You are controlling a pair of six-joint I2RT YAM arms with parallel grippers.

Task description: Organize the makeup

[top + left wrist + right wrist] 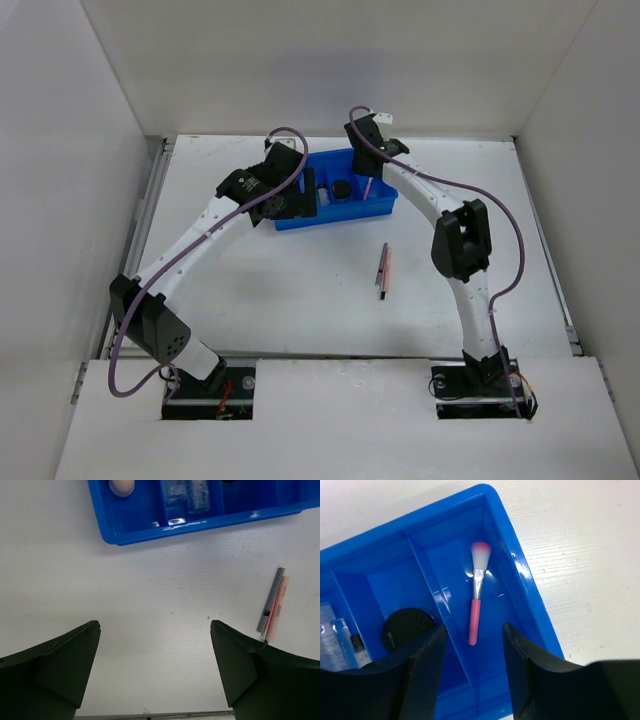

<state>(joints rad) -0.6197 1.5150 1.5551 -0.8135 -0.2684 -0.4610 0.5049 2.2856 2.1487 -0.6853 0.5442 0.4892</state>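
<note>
A blue divided tray (340, 218) stands at the back middle of the table. In the left wrist view it holds a tan sponge (121, 486) and two clear bottles (190, 495). In the right wrist view a pink-handled brush (476, 592) lies in the end compartment, a round black jar (405, 627) in the one beside it, and the bottles (332, 640) at the far left. A pink pencil and a dark pencil (384, 270) lie together on the table, also in the left wrist view (272, 605). My left gripper (155, 630) is open and empty over bare table in front of the tray. My right gripper (474, 630) is open and empty above the brush compartment.
White walls close the table in at the back and both sides. A metal rail runs along the left edge (140, 230). The tray's right rim (520, 565) is just beside my right gripper. The cream puff does not show.
</note>
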